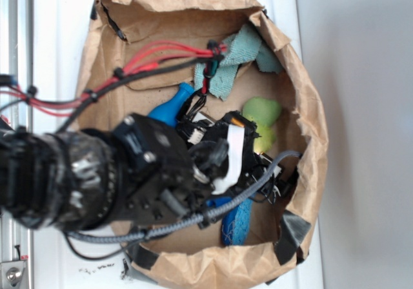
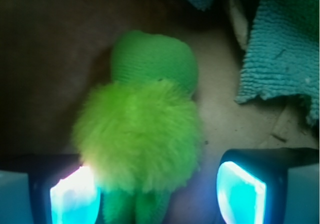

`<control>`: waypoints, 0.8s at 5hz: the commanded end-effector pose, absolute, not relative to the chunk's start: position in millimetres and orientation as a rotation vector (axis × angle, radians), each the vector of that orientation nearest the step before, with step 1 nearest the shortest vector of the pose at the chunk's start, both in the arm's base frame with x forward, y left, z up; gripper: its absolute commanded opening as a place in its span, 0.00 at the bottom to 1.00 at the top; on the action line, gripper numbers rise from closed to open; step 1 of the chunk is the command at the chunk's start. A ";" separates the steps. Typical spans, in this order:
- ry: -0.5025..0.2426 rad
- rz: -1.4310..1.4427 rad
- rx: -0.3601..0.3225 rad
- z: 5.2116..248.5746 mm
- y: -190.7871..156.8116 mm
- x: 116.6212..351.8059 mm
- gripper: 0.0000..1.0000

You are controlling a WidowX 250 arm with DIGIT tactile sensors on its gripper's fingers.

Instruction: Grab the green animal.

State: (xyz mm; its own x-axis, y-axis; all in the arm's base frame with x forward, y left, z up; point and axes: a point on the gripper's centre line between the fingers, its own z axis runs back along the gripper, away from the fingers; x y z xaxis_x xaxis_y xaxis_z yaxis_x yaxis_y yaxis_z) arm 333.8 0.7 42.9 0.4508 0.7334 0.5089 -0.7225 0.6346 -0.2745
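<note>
Wrist view: my hand (image 2: 157, 196) stands spread wide, gripping nothing, its left pad (image 2: 72, 199) touching the green animal's (image 2: 142, 134) fuzzy body, the right pad apart. Teal rag (image 2: 285, 49) lies at 2 o'clock inside the paper bag (image 1: 310, 108).

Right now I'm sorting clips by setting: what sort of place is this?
Probably a lab test setup: a taped brown paper bin on a white surface, holding a green animal, teal rag and blue bottle.
</note>
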 end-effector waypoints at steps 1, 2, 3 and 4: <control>-0.685 0.907 -0.013 55.2 -7.4 350.3 1.00; -0.697 0.907 0.035 47.4 -9.3 354.5 1.00; -0.691 0.906 0.047 45.6 -9.1 355.5 1.00; -0.693 0.908 0.053 46.5 -8.6 353.2 0.00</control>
State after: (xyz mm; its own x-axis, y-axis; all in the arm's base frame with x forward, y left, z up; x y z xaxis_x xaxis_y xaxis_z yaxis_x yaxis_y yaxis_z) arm 350.3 -5.2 35.7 0.4154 0.7152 0.5621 -0.7605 0.6121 -0.2167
